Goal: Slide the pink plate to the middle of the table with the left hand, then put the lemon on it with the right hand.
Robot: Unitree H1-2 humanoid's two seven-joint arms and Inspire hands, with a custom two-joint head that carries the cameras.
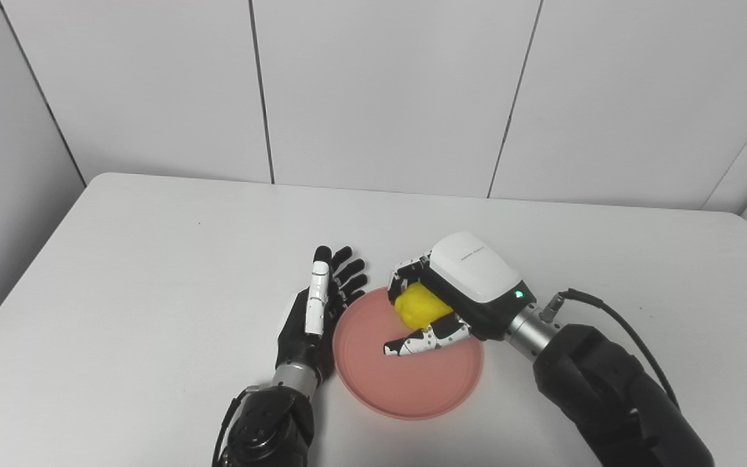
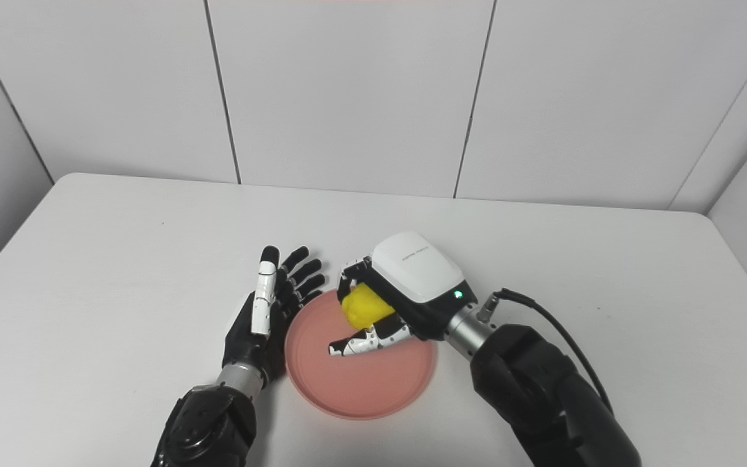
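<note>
The pink plate [image 1: 406, 383] lies on the white table near its front middle. My left hand [image 1: 315, 311] is open, fingers straight and apart, standing on edge against the plate's left rim. My right hand [image 1: 458, 292] reaches over the plate's far right part and is shut on the yellow lemon [image 1: 417, 306], fingers curled over its far side and thumb stretched under its near side. The lemon sits low over the plate's far edge; I cannot tell whether it touches the plate.
The white table [image 1: 153, 259] has rounded far corners and is backed by a white panelled wall [image 1: 380, 97]. A black cable [image 1: 613, 318] loops from my right wrist.
</note>
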